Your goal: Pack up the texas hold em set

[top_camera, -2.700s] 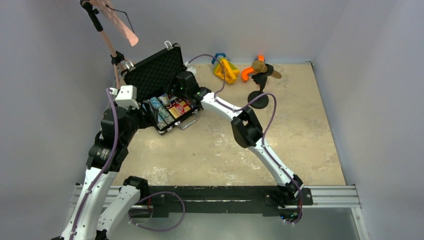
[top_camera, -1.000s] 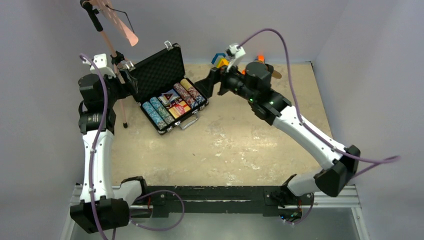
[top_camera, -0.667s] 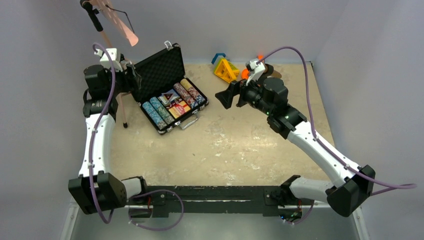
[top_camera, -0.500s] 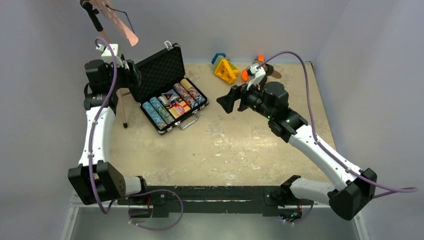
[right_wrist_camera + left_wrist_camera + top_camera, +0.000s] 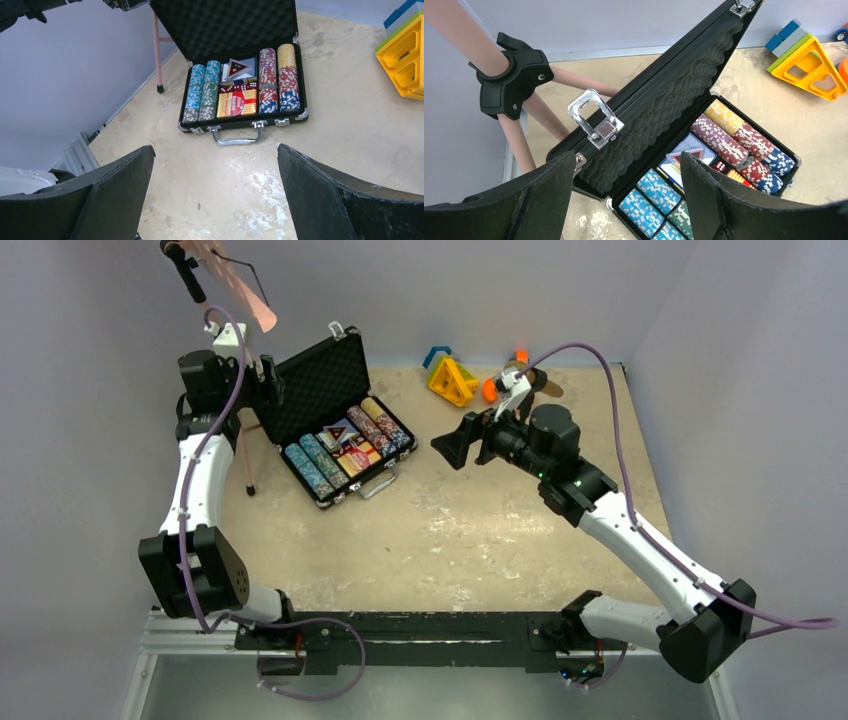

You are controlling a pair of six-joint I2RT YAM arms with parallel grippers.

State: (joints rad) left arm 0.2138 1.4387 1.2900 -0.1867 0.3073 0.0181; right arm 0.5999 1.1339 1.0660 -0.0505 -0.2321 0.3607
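The black briefcase (image 5: 345,445) lies open at the back left, its foam-lined lid (image 5: 315,385) standing up. Rows of coloured chip stacks (image 5: 200,92) and card decks (image 5: 238,102) fill its tray, and the silver handle (image 5: 237,137) faces the table's middle. My left gripper (image 5: 268,380) hangs open at the lid's upper left corner. In the left wrist view, the left gripper (image 5: 628,157) frames the lid's edge and a silver latch (image 5: 594,117) without touching them. My right gripper (image 5: 450,445) is open and empty, to the right of the case; in the right wrist view the right gripper (image 5: 216,149) looks at the case from over bare table.
A pink tripod stand (image 5: 243,440) rises just left of the case, its black hub (image 5: 511,82) close to my left fingers. Yellow and blue toy shapes (image 5: 450,378) and an orange piece (image 5: 490,388) lie at the back wall. Walls close in on the left, back and right.
My right gripper has drawn back from the case, rightward and toward the table's middle, still open. My left gripper has shifted rearward to the lid's top left corner.
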